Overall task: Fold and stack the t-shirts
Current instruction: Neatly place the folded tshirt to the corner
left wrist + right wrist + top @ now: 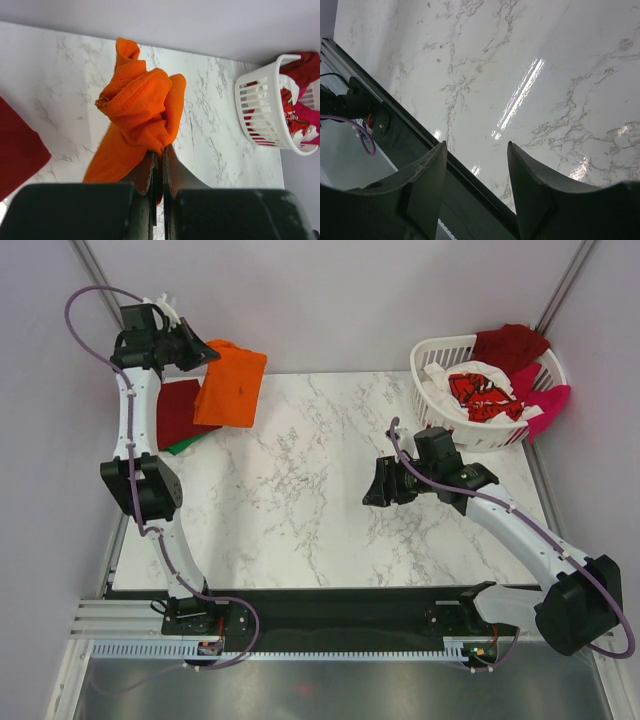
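Marble-veined white tabletop [300,500], pale walls behind. At upper right of the top view, a white slatted laundry basket [468,436] on the table's far corner. Holds a crumpled white t-shirt with red print [482,392] in the middle, a dark red t-shirt [510,344] draped over the back rim and a magenta t-shirt [548,405] spilling over the right rim. Print too crumpled to read.

At upper left, left gripper [203,353] pinched fully closed on the orange t-shirt [232,385]. In the left wrist view, fingers together on bunched orange cloth, the rest trailing down toward the table. Just lower left of it, a folded dark red t-shirt [178,412] flat on the table over a green t-shirt [186,445], only an edge showing.

Right of centre, right gripper [373,485] above bare marble, fingers parted, gripping nothing.
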### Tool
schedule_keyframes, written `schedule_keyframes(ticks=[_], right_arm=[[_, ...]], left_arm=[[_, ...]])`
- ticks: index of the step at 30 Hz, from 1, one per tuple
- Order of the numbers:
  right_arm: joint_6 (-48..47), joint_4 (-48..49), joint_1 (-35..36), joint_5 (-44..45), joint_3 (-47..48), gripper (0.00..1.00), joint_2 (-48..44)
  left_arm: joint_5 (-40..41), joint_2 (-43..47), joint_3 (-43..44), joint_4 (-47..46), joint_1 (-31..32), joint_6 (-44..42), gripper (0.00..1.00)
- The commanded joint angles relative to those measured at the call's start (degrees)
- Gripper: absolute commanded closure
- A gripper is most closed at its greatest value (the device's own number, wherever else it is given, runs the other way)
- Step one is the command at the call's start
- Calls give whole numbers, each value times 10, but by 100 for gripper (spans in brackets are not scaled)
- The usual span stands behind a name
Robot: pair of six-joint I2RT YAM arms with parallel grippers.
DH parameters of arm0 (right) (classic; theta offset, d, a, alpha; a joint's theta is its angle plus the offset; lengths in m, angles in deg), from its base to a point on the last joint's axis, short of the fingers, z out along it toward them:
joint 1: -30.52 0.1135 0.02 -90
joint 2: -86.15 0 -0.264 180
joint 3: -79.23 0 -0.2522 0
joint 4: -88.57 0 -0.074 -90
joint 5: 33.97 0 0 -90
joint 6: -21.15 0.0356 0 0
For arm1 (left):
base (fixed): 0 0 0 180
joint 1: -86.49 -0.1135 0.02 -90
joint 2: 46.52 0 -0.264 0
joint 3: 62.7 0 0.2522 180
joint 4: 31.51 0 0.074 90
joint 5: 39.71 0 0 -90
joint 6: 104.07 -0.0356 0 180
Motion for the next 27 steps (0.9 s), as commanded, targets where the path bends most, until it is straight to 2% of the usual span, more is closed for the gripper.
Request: schedule_keyframes(ticks=[1,7,13,19,27], right_arm=[[-10,8,-1,-5,-1,40,-7],[-10,11,-1,-5,-1,40,7],[-10,15,0,-5,-2,40,22],[-11,15,0,2,-12,40,25],[-12,15,0,5,-13,40,36]], left_arm=[[-2,-14,64,38,-35,3,98],[-10,-23,93,43,-87,14,98],[-2,-87,125,44,-145,27,98],[123,-143,126,50,-174,15,98],[154,-240,166,49,-211,21,84]])
